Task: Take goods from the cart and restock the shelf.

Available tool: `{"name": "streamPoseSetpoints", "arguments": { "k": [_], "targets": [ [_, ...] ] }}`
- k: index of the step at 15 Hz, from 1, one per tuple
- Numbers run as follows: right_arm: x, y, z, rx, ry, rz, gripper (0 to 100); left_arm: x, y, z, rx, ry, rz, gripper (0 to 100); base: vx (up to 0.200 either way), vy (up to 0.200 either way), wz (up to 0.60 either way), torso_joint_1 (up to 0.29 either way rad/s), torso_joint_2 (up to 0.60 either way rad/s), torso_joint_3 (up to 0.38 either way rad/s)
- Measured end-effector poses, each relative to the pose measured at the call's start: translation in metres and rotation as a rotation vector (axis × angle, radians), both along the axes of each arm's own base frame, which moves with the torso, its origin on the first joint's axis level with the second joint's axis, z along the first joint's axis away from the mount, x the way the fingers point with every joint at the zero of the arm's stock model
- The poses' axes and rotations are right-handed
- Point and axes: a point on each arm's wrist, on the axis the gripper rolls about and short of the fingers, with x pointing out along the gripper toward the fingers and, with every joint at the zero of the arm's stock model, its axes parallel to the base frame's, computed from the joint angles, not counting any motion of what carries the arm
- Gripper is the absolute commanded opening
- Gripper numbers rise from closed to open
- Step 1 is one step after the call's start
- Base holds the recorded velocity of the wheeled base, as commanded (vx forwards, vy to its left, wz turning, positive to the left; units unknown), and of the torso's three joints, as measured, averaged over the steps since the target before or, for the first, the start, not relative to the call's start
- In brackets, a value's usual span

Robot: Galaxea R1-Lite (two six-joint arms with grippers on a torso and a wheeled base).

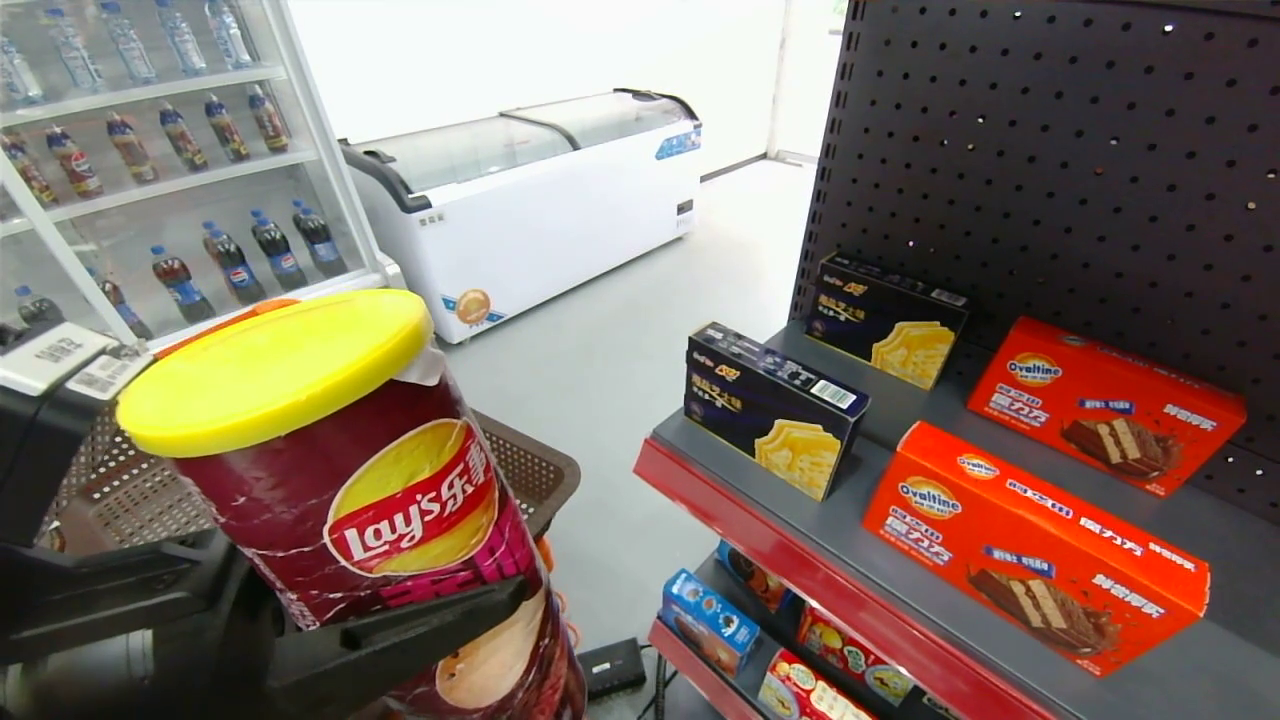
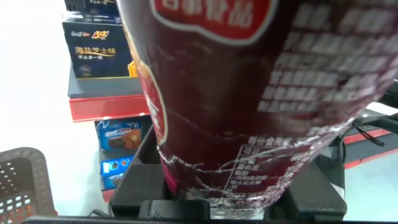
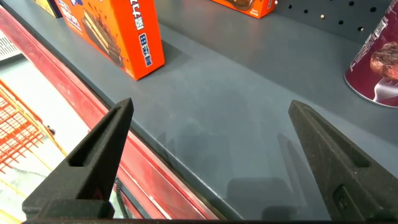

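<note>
The left gripper (image 1: 300, 625) had its jaws clamped on a yellow-lidded chip canister (image 1: 350, 480), carried upright above the cart (image 1: 535, 470) and short of the shelf's (image 1: 900, 410) red front edge. The right gripper (image 3: 211, 168), jaws wide apart and empty, hung over bare shelf beside an orange box (image 3: 118, 31). This was probably the canister's slot, since what looked like a similar tub (image 3: 376, 59) stood near the back.
</note>
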Motion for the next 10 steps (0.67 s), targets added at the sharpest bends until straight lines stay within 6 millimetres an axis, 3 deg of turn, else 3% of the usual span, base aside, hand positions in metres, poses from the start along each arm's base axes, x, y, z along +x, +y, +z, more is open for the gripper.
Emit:
{"name": "streamPoseSetpoints", "arguments": {
  "k": [10],
  "targets": [
    [0.0,0.0,0.0,0.0,0.0,0.0,100,-0.0058,-0.0055,0.0037,-0.008,-0.015,-0.05,0,0.0,0.0,-0.6,0.002,0.0,0.002]
  ]
}}
